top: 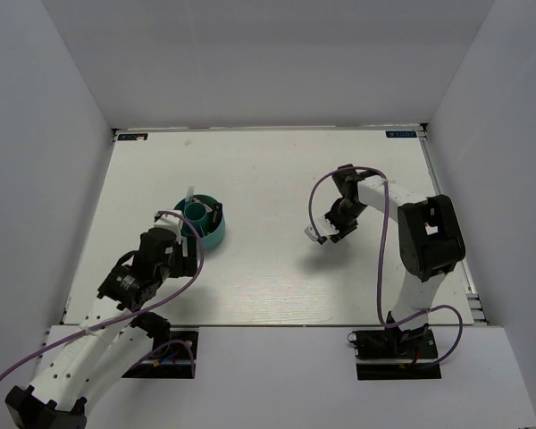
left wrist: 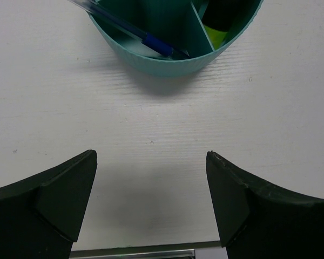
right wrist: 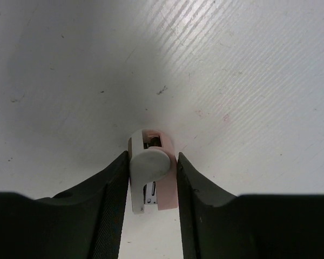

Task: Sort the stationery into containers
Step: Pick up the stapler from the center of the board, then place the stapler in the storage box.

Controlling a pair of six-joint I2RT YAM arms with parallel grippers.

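Risk of slip: the white-pink piece (right wrist: 149,164) is rounded and sits close to the tips of the right gripper (right wrist: 151,156). I judge that a small twist on the lift could roll it out of the pinch.
Risk of drop in carry: the teal organiser (top: 216,234) stands well apart from the piece, on the left arm's side of the table (top: 277,170). A long carry on a shallow hold gives the piece room to work loose.
Risk of clash: the left gripper (left wrist: 151,199) hangs just in front of the organiser. If I bring the right arm across, the two arms could meet there.
Risk of misplacing: a blue pen (left wrist: 151,40) leans in one compartment and a yellow-green highlighter (left wrist: 218,33) sits in the next. A release over the divider could leave the piece perched on it.
Right hand: narrow, with both fingers pressed on the sides of the piece. I cannot tell whether the piece is off the table.
Right arm pose: reaches toward mid-table, wrist bent down, fingers pointing at the surface.
Left hand: jaws wide, nothing between them, bare table beneath.
Left arm pose: raised, folded back with the elbow behind its base, fingers aimed at the organiser's near wall.
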